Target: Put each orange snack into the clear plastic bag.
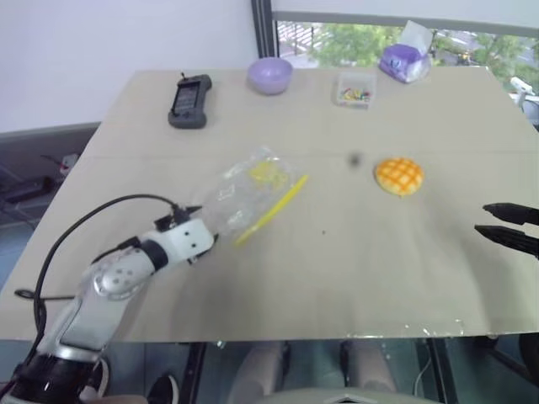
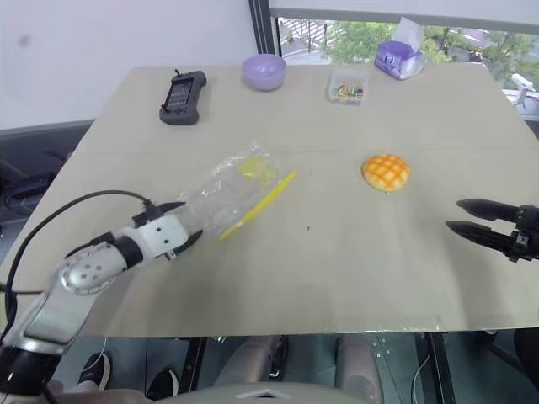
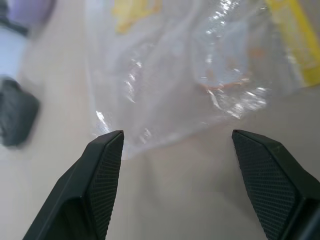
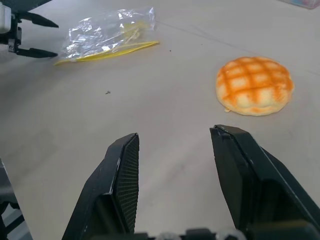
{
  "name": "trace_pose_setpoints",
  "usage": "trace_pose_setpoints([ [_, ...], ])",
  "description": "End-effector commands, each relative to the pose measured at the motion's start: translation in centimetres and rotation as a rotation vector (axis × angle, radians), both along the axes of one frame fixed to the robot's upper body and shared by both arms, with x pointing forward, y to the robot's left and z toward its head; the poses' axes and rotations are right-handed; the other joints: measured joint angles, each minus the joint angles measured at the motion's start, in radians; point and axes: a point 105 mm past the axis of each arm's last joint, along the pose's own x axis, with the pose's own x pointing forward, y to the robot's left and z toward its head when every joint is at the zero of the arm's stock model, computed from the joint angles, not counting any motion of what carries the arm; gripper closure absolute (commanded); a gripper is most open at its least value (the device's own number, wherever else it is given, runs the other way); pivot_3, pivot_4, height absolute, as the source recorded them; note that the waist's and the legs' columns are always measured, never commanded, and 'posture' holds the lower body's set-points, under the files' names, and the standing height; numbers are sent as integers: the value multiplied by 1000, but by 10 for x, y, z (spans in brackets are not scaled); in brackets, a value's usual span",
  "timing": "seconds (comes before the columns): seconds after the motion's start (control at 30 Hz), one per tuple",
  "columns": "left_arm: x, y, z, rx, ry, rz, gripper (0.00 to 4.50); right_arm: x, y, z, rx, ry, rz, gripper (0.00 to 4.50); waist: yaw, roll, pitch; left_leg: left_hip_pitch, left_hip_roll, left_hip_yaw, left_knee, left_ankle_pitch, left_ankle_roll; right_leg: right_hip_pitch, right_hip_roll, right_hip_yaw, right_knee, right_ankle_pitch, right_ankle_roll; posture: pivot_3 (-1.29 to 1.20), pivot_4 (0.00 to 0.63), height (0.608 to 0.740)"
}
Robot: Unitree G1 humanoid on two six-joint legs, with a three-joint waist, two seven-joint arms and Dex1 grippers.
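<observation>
Tabletop (image 1: pixel 337 278), with bag (image 1: pixel 244 195) lying flat left of centre, yellow strip slanting away. Left pincer (image 3: pixel 175 145) gaping, empty, at bag's near corner. Bun (image 2: pixel 386 172) nearer right pincer (image 4: pixel 175 137), half-open, empty.

Orange snack (image 1: pixel 398 176): orange-yellow, criss-cross grid on top. Clear plastic bag (image 1: pixel 244 198): transparent, yellow seal strip, faint yellow patch. Bench (image 1: pixel 337 261): beige. Bowl (image 1: pixel 269 75): lilac. End effector fingers (image 4: pixel 120 190): black.

left gripper (image 3: pixel 175 145) jaws wide, right gripper (image 4: pixel 175 145) parted
</observation>
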Motion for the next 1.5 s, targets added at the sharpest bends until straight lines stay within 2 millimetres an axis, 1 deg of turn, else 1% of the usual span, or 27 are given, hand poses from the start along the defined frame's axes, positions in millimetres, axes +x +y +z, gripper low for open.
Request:
trace_pose_setpoints([
  [0.03,10,-2,-20,81,-9,-24,830,1,4,10,-11,-40,18,2061,2,2,-1,0,0,0,0,0,0,0,0,0,0,0,0,0,150,740],
  [0.2,33,-13,-27,164,-90,-79,830,2,5,12,-16,-51,16,2061,17,6,-4,1,-1,0,1,0,0,1,0,0,2,0,0,0,150,740],
  [0.27,38,-17,-32,204,-100,-111,830,1,5,12,-16,-53,15,2061,17,6,-5,2,-1,0,1,0,0,1,0,0,3,0,0,0,150,740],
  [0.3,39,-19,-35,227,-99,-129,1224,1,6,12,-15,-54,14,2061,17,7,-6,2,-1,0,1,0,0,1,0,0,3,0,0,0,150,740],
  [0.33,40,-21,-38,244,-102,-148,1386,1,6,12,-14,-55,13,2061,18,8,-6,2,-1,0,1,0,0,1,0,0,3,0,0,0,150,740],
  [0.37,43,-24,-39,255,-104,-161,1727,1,7,12,-14,-56,13,2061,18,9,-7,3,-1,0,1,0,0,2,0,0,3,0,0,0,150,740],
  [0.43,47,-28,-40,261,-111,-172,2580,0,8,12,-12,-59,13,2061,17,9,-7,3,-1,0,1,0,0,2,0,0,3,0,0,0,150,740],
  [0.5,50,-30,-41,278,-118,-183,3156,1,9,12,-10,-64,13,2061,18,10,-8,5,-1,0,1,0,0,4,0,0,3,0,1,0,150,740],
  [0.53,51,-32,-41,288,-122,-191,3611,1,9,12,-9,-65,13,2061,19,11,-8,7,-1,-1,1,0,0,7,0,-1,2,0,1,0,150,740],
  [0.57,53,-33,-40,293,-128,-196,3670,1,9,12,-9,-66,14,2061,19,13,-9,10,-2,-1,1,0,0,10,0,-1,2,0,1,0,150,740],
  [0.6,54,-35,-39,295,-136,-200,3968,1,10,12,-8,-66,14,2061,19,14,-10,14,-1,-1,0,0,0,15,0,-1,1,-1,1,0,150,740],
  [0.63,56,-37,-37,293,-148,-202,4348,1,10,11,-7,-68,14,2061,19,16,-11,14,-1,-1,0,0,0,15,0,-1,1,-1,1,0,150,740],
  [0.67,58,-38,-36,291,-158,-204,4494,1,11,11,-6,-69,15,2061,20,19,-13,15,-1,-1,1,0,0,15,0,-1,2,-1,1,0,150,740],
  [0.8,61,-42,-31,277,-199,-207,4494,2,13,11,-1,-73,18,2061,21,22,-15,15,-1,-2,1,0,0,16,0,-1,3,-1,1,0,150,740],
  [0.87,61,-46,-26,225,-221,-204,4494,3,14,10,1,-74,20,2061,23,23,-16,15,-2,-2,1,0,0,16,0,-2,3,-1,2,0,150,740],
  [0.97,61,-54,-16,60,-227,-159,4494,3,15,10,4,-74,23,2061,27,24,-16,15,-2,-3,2,0,0,16,0,-2,3,-1,1,0,150,740],
  [1.03,62,-58,-6,-106,-205,-96,4494,4,16,10,6,-75,24,2061,27,23,-16,14,-2,-4,2,0,0,15,0,-3,2,-1,1,0,150,740],
  [1.1,60,-63,3,-198,-194,-82,4494,5,17,9,9,-75,28,2061,22,19,-13,12,-2,-4,2,0,0,15,0,-3,2,-1,1,0,150,740],
  [1.23,53,-62,12,-320,-147,-41,4494,7,20,10,12,-77,35,2061,11,11,-9,10,-2,-4,2,0,0,13,0,-3,-1,-1,1,0,150,740],
  [1.3,46,-61,16,-381,-90,-24,4494,8,21,10,12,-77,37,2061,5,8,-6,10,-2,-4,1,0,0,12,0,-3,-2,-1,1,0,150,740],
  [1.4,33,-60,20,-459,-8,-16,4494,8,22,9,14,-76,42,2061,1,5,-4,7,-1,-4,1,0,0,10,0,-3,-3,-1,1,0,150,740],
  [1.5,27,-56,25,-537,57,8,4494,9,25,8,18,-73,50,2061,1,4,-3,6,-1,-4,1,0,0,10,0,-3,-2,-1,1,0,150,740],
])
